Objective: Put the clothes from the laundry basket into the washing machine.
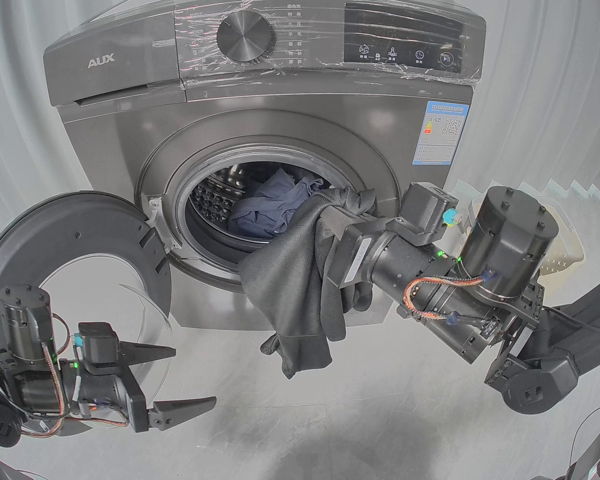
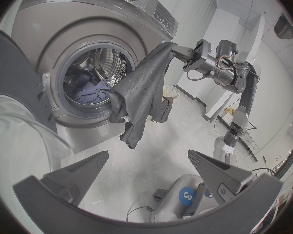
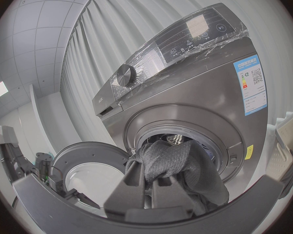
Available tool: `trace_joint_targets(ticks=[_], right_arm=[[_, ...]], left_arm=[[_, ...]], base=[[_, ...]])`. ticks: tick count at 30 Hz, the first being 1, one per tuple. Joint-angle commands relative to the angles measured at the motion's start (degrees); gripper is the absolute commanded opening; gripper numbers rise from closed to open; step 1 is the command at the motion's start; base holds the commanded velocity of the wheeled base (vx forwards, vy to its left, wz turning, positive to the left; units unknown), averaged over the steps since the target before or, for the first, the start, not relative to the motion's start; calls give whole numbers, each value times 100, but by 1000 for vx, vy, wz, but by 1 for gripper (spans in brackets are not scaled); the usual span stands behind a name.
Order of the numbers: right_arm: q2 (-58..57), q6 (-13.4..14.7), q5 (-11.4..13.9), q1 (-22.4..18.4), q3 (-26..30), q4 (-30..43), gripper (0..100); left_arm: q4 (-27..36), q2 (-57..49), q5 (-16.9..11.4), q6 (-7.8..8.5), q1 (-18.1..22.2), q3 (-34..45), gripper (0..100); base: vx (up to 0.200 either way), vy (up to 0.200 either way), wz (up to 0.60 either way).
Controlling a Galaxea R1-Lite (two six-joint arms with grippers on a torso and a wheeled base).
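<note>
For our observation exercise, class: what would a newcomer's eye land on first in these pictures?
The dark grey garment, clamped in the right gripper, hangs before the open washing machine and trails toward the floor. Inside the drum lies blue clothing; the round door stands swung open at the left.

Washing machine (image 1: 260, 111): dark metallic grey. Dial (image 1: 245, 36): brushed grey. Control panel (image 1: 403, 35): black, white icons. Energy label (image 1: 440, 133): blue border, white field, small coloured bars. Yellow sticker (image 3: 249, 151) by the opening. Drum (image 1: 213, 198): silver, regular hole pattern. Door (image 1: 53, 235): dark grey ring, clear glass. Garment in drum (image 1: 273, 205): slate blue, plain. Charcoal garment (image 1: 293, 275): near black, fine textured weave. Laundry basket (image 3: 286, 147): cream, perforated. Left gripper (image 1: 195, 375), right gripper (image 3: 149, 179): matte dark grey. Orange cable (image 1: 423, 298) on right arm. Floor (image 1: 380, 395): pale grey, faintly mottled. Curtain (image 1: 553, 68): white, pleated.
</note>
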Motion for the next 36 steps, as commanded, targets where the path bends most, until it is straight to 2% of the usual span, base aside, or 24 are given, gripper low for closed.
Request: trace_joint_targets(ticks=[1,7,15,18,22,28,33,36], right_arm=[[36,111,52,138,-10,-34,0],[53,111,25,182,-45,-61,0],[36,111,-1,217,-28,-70,0],[18,111,-1,252,-19,-78,0],[18,119,-1,278,-1,-105,0],[27,111,-1,296,7,-157,0],[18,111,-1,314,25,-157,0],[10,111,-10,314,51,-157,0]], left_arm=[[-705,1234,-25,-18,-245,78,100],[-1321,1920,10,-88,-456,-36,100],[-1883,2948,19,-115,-465,-282,100],[-2428,3396,54,-273,-483,-370,100],[-2876,3836,274,-448,-518,-511,100],[-3562,4337,300,-545,-588,-695,100],[-3949,4688,344,-765,-588,-942,100],[-4107,4829,353,-782,-588,-977,100]], base=[[0,0,0],[0,0,0],[0,0,0],[0,0,0],[0,0,0],[0,0,0],[0,0,0],[0,0,0]])
